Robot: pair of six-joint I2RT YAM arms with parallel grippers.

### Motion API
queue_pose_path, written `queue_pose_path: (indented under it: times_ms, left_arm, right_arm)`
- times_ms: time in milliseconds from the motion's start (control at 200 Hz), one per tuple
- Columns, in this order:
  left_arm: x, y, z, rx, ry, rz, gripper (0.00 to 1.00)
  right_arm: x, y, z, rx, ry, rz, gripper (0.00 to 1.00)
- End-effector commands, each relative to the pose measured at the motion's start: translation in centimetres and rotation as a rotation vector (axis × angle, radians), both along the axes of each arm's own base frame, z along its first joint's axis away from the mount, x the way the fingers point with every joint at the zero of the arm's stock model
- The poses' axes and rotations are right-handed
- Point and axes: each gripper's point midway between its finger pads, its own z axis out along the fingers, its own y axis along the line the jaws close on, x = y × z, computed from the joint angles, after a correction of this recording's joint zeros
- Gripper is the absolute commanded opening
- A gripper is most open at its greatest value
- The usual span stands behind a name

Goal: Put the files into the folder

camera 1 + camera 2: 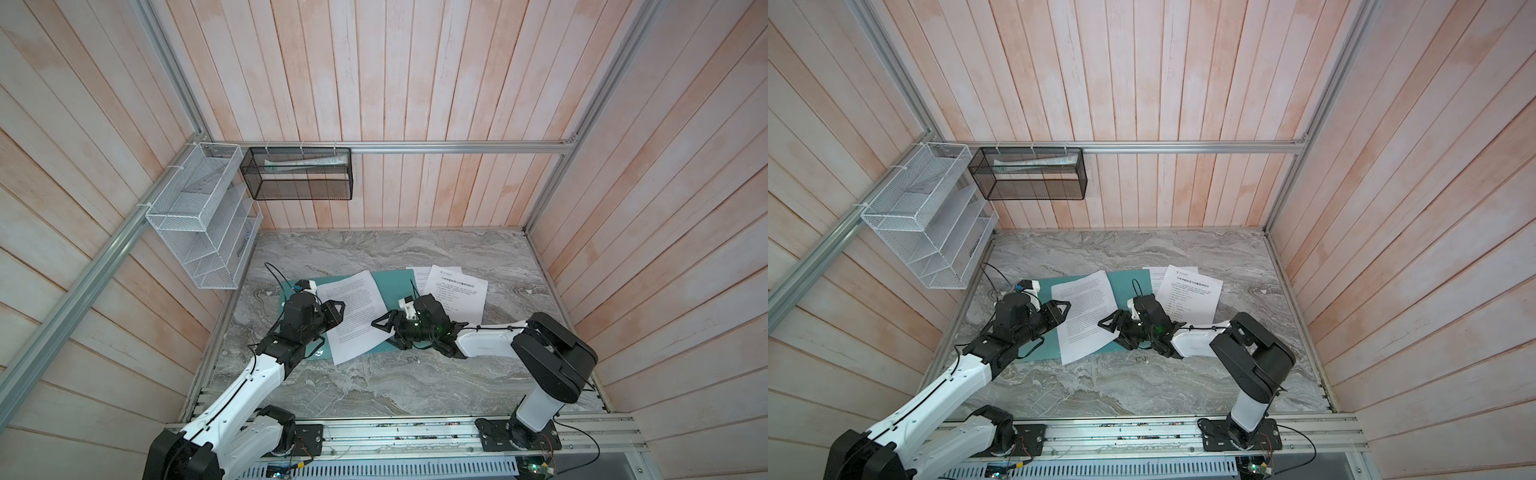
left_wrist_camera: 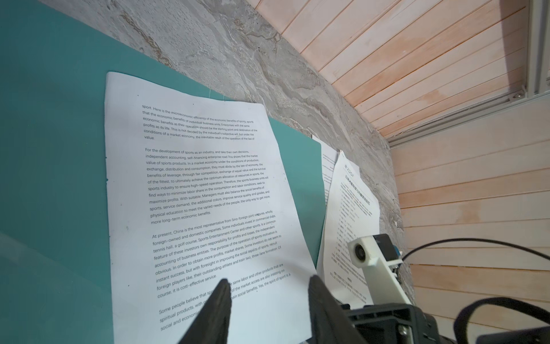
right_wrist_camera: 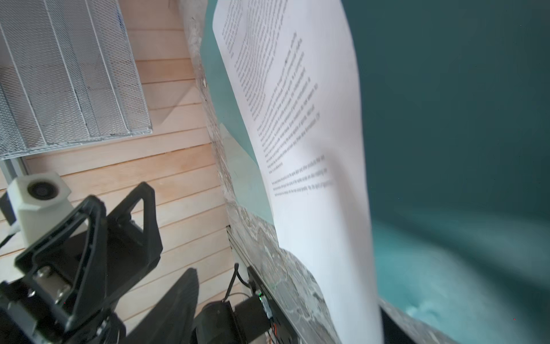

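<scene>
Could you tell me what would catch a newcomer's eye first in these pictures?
Probably the white printed sheet lying askew across the open teal folder at the middle of the grey marble table, with the left gripper and right gripper at its two sides. More sheets lie just right of the folder.

Bench (image 1: 374,386): grey marble, under my work.
White mesh rack (image 1: 199,216): on my left wall.
Black mesh basket (image 1: 299,174): on back rail, rolled paper (image 1: 303,163) inside.

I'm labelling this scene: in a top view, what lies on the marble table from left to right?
Left gripper → white printed sheet on the flat teal-green folder → right gripper → white printed sheets off the folder.
</scene>
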Motion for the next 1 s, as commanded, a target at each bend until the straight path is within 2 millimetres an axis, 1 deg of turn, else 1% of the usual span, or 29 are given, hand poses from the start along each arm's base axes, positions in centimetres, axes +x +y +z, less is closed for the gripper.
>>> queue_pose_path:
  times_ms: [0, 45, 80, 140, 210, 265, 280, 310, 335, 365, 405, 445, 505, 550, 610, 655, 710, 835, 990]
  left_arm:
    - [1.0, -0.5, 1.0, -0.001, -0.06, -0.028, 0.45]
    - [1.2, -0.6, 0.6, 0.008, -0.052, -0.032, 0.45]
    - [1.3, -0.7, 0.2, 0.015, -0.046, -0.041, 0.45]
    - [1.6, -0.8, -0.7, 0.031, -0.026, -0.045, 0.45]
    - [1.9, -0.9, -1.8, 0.05, -0.007, -0.05, 0.45]
    - [2.0, -0.8, -2.8, 0.066, 0.01, -0.049, 0.45]
    - [2.1, -0.8, -2.9, 0.069, 0.013, -0.05, 0.45]
    - [2.1, -0.7, -3.4, 0.078, 0.02, -0.051, 0.45]
    - [2.2, -0.7, -3.7, 0.083, 0.023, -0.052, 0.45]
    - [2.2, -0.7, -4.2, 0.084, 0.03, -0.052, 0.45]
    - [2.2, -0.8, -4.7, 0.089, 0.039, -0.055, 0.45]
    - [2.3, -0.9, -5.4, 0.096, 0.052, -0.06, 0.44]
    - [2.4, -0.8, -6.4, 0.108, 0.079, -0.06, 0.44]
    - [2.4, -0.9, -7.1, 0.111, 0.094, -0.063, 0.43]
    - [2.4, -1.1, -7.9, 0.109, 0.109, -0.071, 0.43]
    - [2.5, -1.3, -8.5, 0.106, 0.124, -0.078, 0.43]
    - [2.6, -1.4, -9.3, 0.108, 0.143, -0.081, 0.42]
    - [2.5, -1.5, -10.6, 0.105, 0.172, -0.086, 0.42]
    - [2.3, -1.6, -11.9, 0.108, 0.206, -0.09, 0.4]
  right_arm:
    - [-3.5, -2.2, -0.3, -0.096, 0.046, 0.171, 0.7]
    - [-4.1, -3.0, 0.3, -0.133, 0.017, 0.199, 0.7]
    - [-4.1, -3.6, 0.7, -0.155, -0.011, 0.211, 0.69]
    - [-3.1, -4.6, 1.2, -0.206, -0.063, 0.203, 0.68]
    - [-0.7, -5.7, 1.5, -0.263, -0.15, 0.182, 0.66]
    - [1.9, -6.2, 1.6, -0.273, -0.212, 0.173, 0.64]
    - [2.3, -6.3, 1.6, -0.276, -0.223, 0.171, 0.63]
    - [4.0, -6.6, 1.4, -0.299, -0.278, 0.171, 0.62]
    - [5.1, -6.7, 0.8, -0.317, -0.308, 0.193, 0.6]
    - [6.4, -6.6, 0.7, -0.329, -0.35, 0.217, 0.58]
    - [8.1, -6.6, 0.0, -0.356, -0.381, 0.22, 0.56]
    - [9.6, -6.2, -0.2, -0.34, -0.412, 0.229, 0.55]
    - [11.2, -5.5, 0.0, -0.276, -0.431, 0.221, 0.53]
    - [12.0, -4.8, 0.3, -0.224, -0.451, 0.227, 0.53]
    - [13.2, -4.3, 0.1, -0.216, -0.468, 0.23, 0.53]
    - [13.8, -3.7, -0.1, -0.204, -0.47, 0.248, 0.54]
    - [14.3, -3.2, -0.8, -0.192, -0.455, 0.264, 0.55]
    - [14.5, -2.0, -1.9, -0.14, -0.427, 0.289, 0.58]
    - [14.7, -1.5, -3.7, -0.125, -0.374, 0.305, 0.59]
